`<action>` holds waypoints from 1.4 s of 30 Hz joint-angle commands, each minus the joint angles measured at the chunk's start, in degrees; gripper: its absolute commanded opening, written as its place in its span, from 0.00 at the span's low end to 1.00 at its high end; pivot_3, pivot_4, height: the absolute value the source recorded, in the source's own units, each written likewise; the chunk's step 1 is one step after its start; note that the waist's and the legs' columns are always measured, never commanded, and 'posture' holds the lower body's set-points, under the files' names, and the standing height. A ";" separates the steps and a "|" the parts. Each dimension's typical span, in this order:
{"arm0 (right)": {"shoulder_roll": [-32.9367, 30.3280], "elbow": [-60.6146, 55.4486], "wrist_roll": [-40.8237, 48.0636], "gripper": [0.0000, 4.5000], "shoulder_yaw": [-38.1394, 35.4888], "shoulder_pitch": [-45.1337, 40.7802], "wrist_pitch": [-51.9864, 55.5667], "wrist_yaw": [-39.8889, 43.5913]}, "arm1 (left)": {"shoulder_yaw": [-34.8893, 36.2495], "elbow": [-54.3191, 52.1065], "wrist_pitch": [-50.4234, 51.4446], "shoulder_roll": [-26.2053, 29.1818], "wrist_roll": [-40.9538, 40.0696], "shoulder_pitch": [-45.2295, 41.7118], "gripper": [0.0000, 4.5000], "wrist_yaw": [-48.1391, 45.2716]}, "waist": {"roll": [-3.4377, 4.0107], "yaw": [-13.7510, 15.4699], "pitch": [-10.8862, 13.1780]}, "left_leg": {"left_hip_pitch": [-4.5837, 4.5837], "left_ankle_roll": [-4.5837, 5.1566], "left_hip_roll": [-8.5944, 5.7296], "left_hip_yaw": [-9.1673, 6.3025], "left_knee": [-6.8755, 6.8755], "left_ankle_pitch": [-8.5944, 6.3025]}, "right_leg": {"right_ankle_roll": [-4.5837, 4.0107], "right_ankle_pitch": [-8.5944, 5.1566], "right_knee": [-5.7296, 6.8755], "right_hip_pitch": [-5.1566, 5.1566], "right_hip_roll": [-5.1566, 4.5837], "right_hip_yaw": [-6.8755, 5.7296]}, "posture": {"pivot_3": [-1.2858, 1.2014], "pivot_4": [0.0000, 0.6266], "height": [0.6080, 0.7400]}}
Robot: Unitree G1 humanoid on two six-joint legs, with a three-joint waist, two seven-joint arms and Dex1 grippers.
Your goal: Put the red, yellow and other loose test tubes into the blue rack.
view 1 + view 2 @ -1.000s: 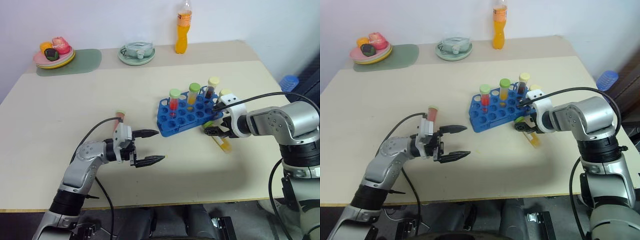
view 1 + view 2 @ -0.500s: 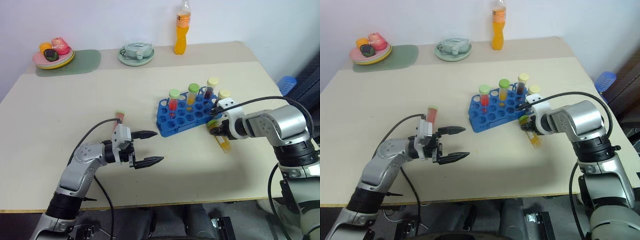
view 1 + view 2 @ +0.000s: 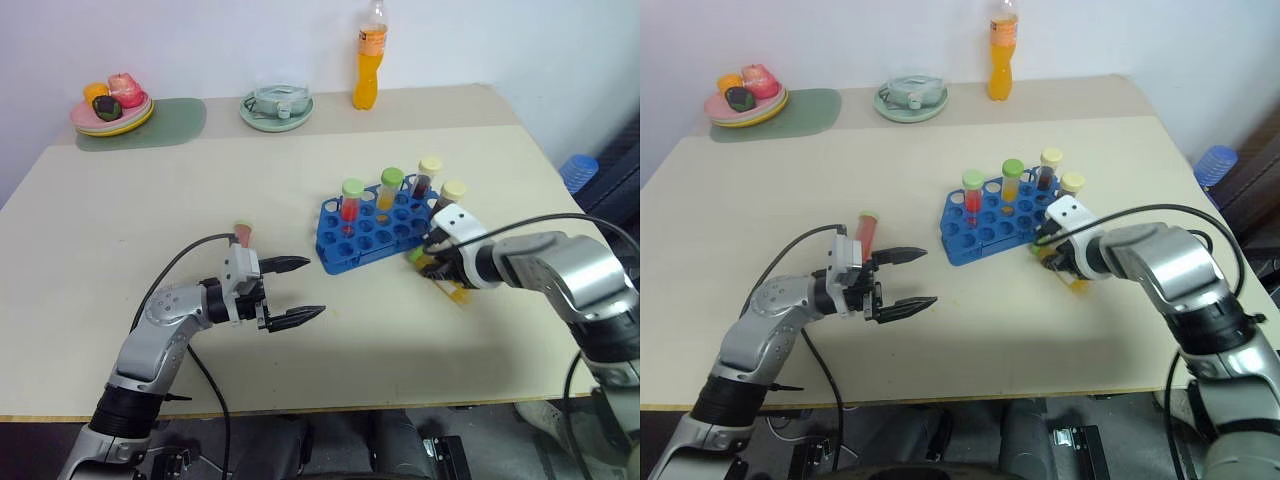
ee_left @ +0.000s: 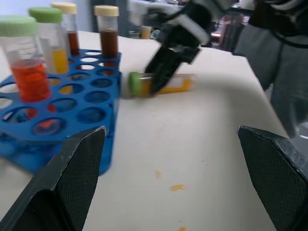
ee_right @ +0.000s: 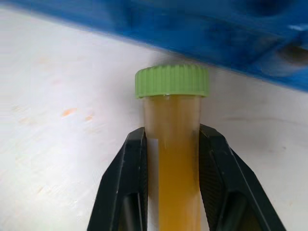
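Right claw (image 5: 171, 159) clamping yellow tube (image 5: 174, 144) lying on surface (image 3: 400, 330) beside blue rack (image 3: 375, 235); left claw (image 3: 300, 291) standing apart, empty. Risking slippage during uprighting, given smooth wall.

yellow tube (image 5: 174, 144): lower end cut off | rack (image 5: 202, 33): blurred, perhaps partly cropped

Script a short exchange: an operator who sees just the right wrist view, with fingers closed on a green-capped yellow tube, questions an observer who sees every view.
Operator: How full is the rack beyond my tube?
Observer: Four capped tubes stand in the blue rack, three toward its far side, one near its front right corner.
Operator: Are any loose tubes left besides mine?
Observer: Yes, a red tube lies on the table just beyond the left gripper, whose fingers are open and holding nothing.
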 commanded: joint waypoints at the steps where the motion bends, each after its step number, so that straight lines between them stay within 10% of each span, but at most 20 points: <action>1: 1.43 -5.37 4.58 0.18 -6.80 4.91 -12.25 8.12 | 2.08 1.78 -3.61 -1.97 1.03 -1.25 1.00 2.84 | 0.01 -0.17 0.01 | 0.00 0.00 0.00 0.02 -0.01 0.00 | 0.00 0.00 -0.01 0.00 -0.01 0.01 | 0.52 0.24 1.00; 20: 35.09 12.90 -8.96 0.18 -17.03 8.72 -69.89 -7.46 | 2.89 6.14 -5.77 -5.36 1.57 -1.86 1.00 4.75 | 0.00 -0.39 0.02 | 0.12 -0.01 0.00 0.07 -0.02 0.01 | 0.02 0.02 0.10 -0.01 0.05 0.03 | 0.52 0.24 1.00; 42: 41.03 33.32 -12.84 0.18 -15.99 6.88 -90.38 -9.43 | 2.83 4.72 -4.79 -4.27 1.65 -2.38 1.00 3.82 | 0.06 -1.80 0.01 | 0.34 -0.02 0.01 0.08 -0.11 0.01 | 0.02 0.01 0.21 0.07 0.07 0.04 | 0.52 0.24 1.00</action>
